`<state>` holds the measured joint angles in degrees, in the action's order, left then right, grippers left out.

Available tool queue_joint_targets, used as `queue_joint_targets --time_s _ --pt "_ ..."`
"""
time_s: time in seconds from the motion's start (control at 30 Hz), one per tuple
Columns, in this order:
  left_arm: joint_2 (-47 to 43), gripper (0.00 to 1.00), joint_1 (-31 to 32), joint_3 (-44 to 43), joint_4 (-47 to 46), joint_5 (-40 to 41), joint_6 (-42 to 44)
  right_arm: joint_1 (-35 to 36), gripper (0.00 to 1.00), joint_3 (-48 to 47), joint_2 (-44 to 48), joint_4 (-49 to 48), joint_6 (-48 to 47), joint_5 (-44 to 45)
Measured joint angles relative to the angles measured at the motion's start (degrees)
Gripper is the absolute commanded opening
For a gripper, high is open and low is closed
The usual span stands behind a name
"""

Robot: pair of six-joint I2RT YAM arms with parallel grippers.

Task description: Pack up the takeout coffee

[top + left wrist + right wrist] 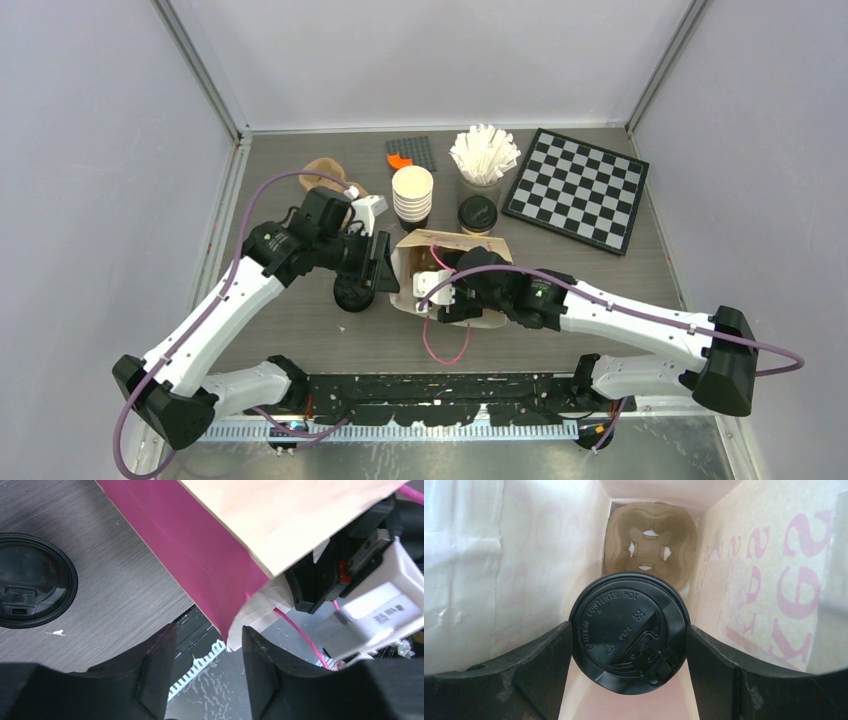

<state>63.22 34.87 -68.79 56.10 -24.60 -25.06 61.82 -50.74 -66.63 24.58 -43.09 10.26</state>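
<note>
A takeout coffee cup with a black lid (629,630) hangs inside the paper bag (455,250), over a brown cardboard carrier (651,542) at the bag's bottom. My right gripper (628,630) reaches into the bag's mouth, its fingers pressed against both sides of the lid. A second lidded coffee (352,292) stands on the table just left of the bag; its lid (30,580) also shows in the left wrist view. A third lidded coffee (477,213) stands behind the bag. My left gripper (209,630) is open at the bag's pink side (200,555), whose corner sits at the fingertips.
A stack of lidless cups (412,195) and a holder of white sticks (484,155) stand behind the bag. A checkerboard (578,188) lies at the back right. Another cardboard carrier (325,175) and a grey plate (412,152) lie at the back left.
</note>
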Motion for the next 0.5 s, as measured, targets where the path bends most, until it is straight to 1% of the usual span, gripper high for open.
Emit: queue_joint_targets --time_s 0.07,0.33,0.43,0.5 --pt "0.68 0.43 0.0 0.24 0.02 0.22 -0.24 0.0 0.65 -0.48 0.0 0.7 0.57 -0.44" --pt "2.45 0.15 0.0 0.26 0.09 0.04 -0.28 0.24 0.65 -2.23 0.87 3.78 3.19 -1.36" --pt "2.45 0.08 0.0 0.26 -0.04 -0.33 -0.02 0.52 0.66 -3.32 1.53 4.7 3.87 -1.62" --pt "2.45 0.05 0.02 0.26 -0.11 -0.92 0.13 0.79 0.65 -3.67 2.16 4.9 4.0 -1.79"
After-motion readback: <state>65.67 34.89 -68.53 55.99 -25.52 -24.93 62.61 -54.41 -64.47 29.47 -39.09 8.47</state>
